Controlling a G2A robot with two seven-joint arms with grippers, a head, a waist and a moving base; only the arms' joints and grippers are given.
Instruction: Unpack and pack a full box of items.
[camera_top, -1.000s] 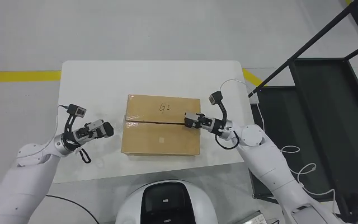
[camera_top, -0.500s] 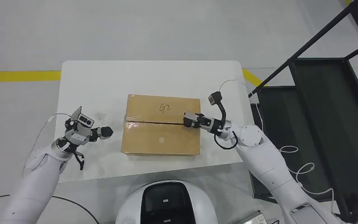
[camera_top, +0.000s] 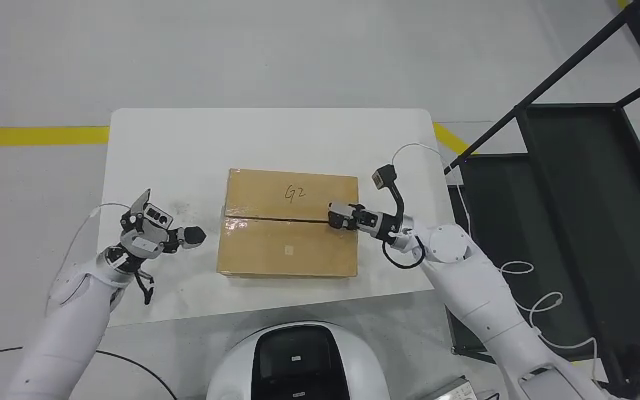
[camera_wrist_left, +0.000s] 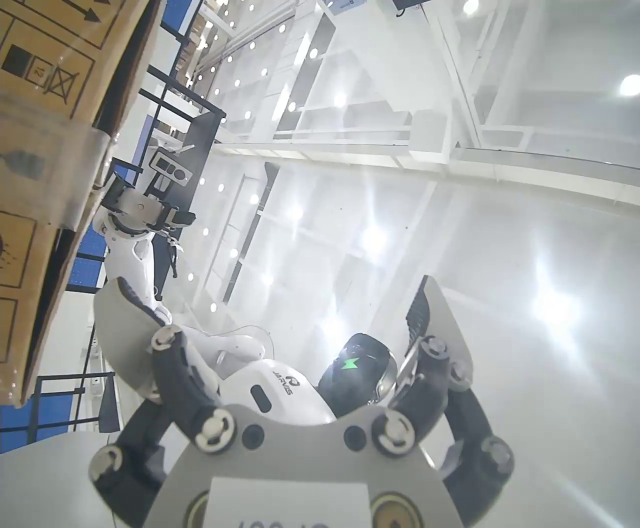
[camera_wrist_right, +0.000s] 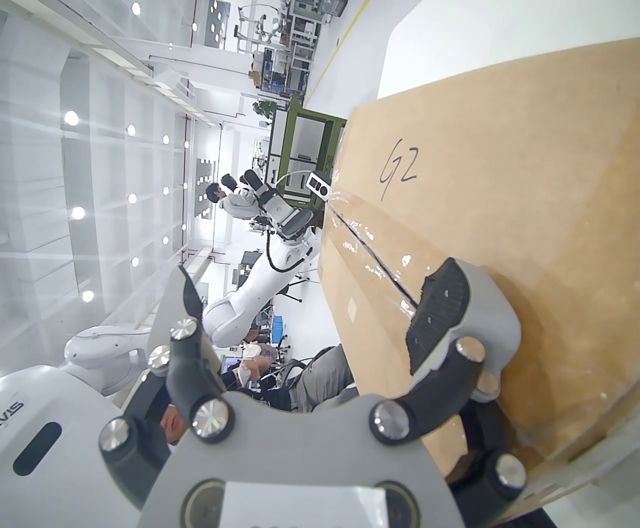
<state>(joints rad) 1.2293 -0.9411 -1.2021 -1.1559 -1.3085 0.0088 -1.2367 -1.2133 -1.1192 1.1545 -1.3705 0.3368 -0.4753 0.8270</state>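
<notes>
The closed box (camera_top: 290, 245) sits on the table (camera_top: 160, 140), its taped seam (camera_top: 270, 215) running arm to arm; the right gripper (camera_top: 340, 214), spread and empty, is at the seam's end, the left gripper (camera_top: 192, 236), also spread, apart.

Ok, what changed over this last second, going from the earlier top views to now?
The left arm rolled at the wrist and its elbow swung inward, so the left tool now sits turned over, still off the left side of the cardboard box. Nothing was taken hold of or let go. The right tool stayed at the box's right edge, and the box did not move.
</notes>
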